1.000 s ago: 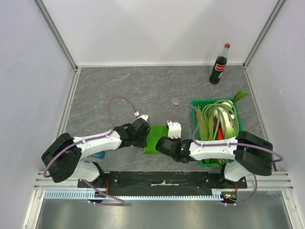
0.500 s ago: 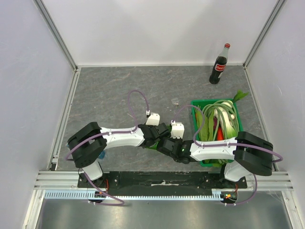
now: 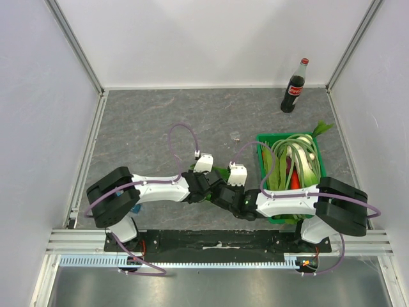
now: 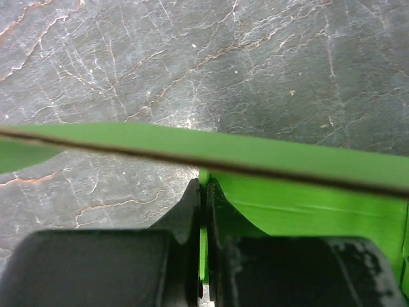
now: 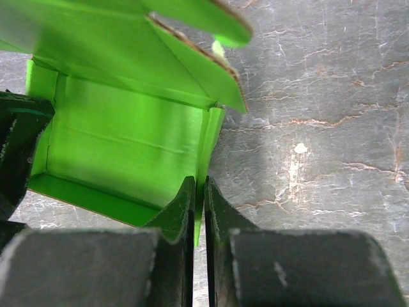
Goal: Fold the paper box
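The lime-green paper box [image 5: 128, 147] sits on the grey table between my two grippers, its walls and flaps partly raised. From above only a sliver of the paper box [image 3: 220, 171] shows behind the wrists. My left gripper [image 4: 204, 192] is shut on a thin upright wall of the paper box [image 4: 307, 204], with a long flap edge crossing just beyond the fingertips. On the opposite side wall, my right gripper [image 5: 199, 192] is shut with the card pinched between its black fingers [image 5: 182, 211]. In the top view the left gripper [image 3: 206, 185] and right gripper [image 3: 225, 192] almost meet.
A dark-green crate [image 3: 262, 144] of vegetables stands close to the right of the box, beside the right arm. A cola bottle [image 3: 294, 86] is at the back right corner. A small blue block [image 3: 133, 207] lies under the left arm. White walls enclose the table.
The left arm has turned at the box's left edge and its jaws have closed on a box wall. The right gripper has kept its hold and barely moved.
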Controlling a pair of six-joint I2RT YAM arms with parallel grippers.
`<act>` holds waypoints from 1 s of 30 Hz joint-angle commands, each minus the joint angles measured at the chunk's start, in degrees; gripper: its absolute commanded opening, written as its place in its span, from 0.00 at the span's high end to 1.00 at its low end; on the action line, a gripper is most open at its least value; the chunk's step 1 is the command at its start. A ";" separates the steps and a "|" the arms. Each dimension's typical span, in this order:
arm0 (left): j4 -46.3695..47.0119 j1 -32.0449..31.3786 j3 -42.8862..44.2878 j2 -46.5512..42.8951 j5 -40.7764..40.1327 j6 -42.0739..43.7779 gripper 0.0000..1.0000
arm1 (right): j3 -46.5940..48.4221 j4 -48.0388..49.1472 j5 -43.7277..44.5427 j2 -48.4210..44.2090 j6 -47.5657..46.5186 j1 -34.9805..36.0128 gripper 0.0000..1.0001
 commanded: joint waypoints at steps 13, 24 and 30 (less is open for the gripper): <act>8.88 5.22 -13.06 -17.99 23.09 3.06 0.43 | 0.30 0.28 -1.94 -0.68 -10.12 -0.63 1.00; 11.34 6.18 -18.07 -29.08 28.55 3.24 0.47 | 4.08 -2.97 -5.46 -3.75 -21.27 -0.89 0.66; 13.97 6.18 -18.33 -24.51 28.64 1.93 0.56 | 7.15 -5.00 -7.83 -3.58 -27.61 -1.59 0.64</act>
